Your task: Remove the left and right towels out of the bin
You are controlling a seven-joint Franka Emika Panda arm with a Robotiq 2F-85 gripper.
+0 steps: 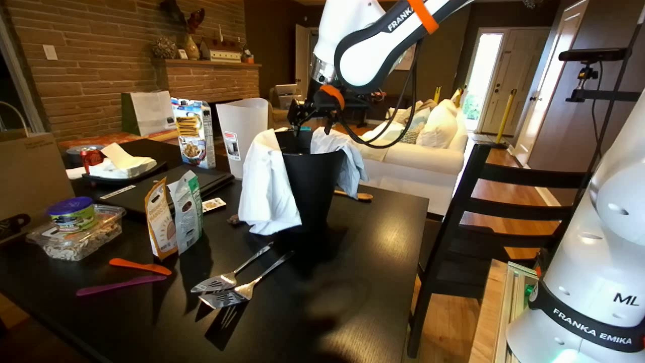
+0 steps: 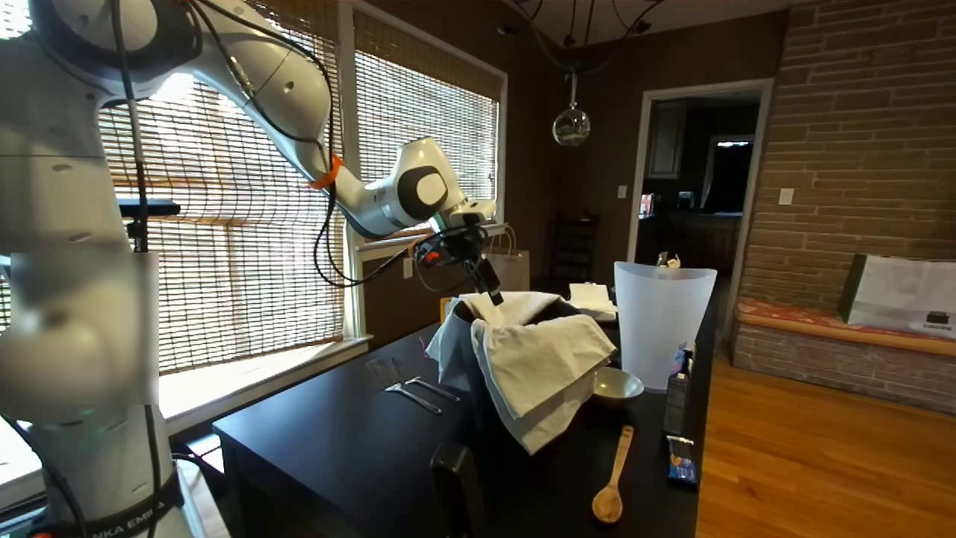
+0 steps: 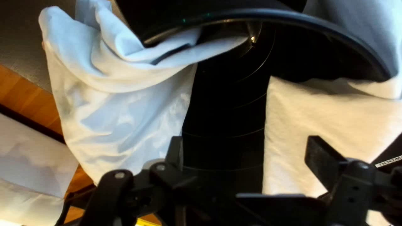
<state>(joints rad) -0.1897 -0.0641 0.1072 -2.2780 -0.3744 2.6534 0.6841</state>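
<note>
1. One white towel (image 1: 267, 186) and one bluish towel (image 1: 353, 164) hang creased over the rim of the bin (image 1: 313, 186).
2. Wrist view alone shows its fine rings (image 3: 226, 137).
3. Jaws wide apart above it.
4. Spoon (image 2: 618, 463) on tabletop (image 2: 336, 433): whole only in an exterior view.

Tallied two cloth towels (image 1: 267, 186) (same two in the wrist view), one black bin (image 1: 315, 186), one translucent wastebasket (image 1: 244, 133). Also logged two slotted metal servers (image 1: 246, 291), two plastic knives (image 1: 138, 265), two snack pouches (image 1: 161, 222), one wooden spoon (image 2: 614, 478), one food carton (image 1: 193, 133), one red can (image 1: 91, 159), one purple-lidded tub (image 1: 73, 217), one clear plastic clamshell (image 1: 95, 242), one white bag (image 1: 150, 113), one brown paper bag (image 1: 30, 181). Counted one dark table (image 1: 373, 262), one Franka arm (image 1: 370, 53), one hanging glass globe (image 2: 571, 127), at least one bowl (image 2: 618, 384).
</note>
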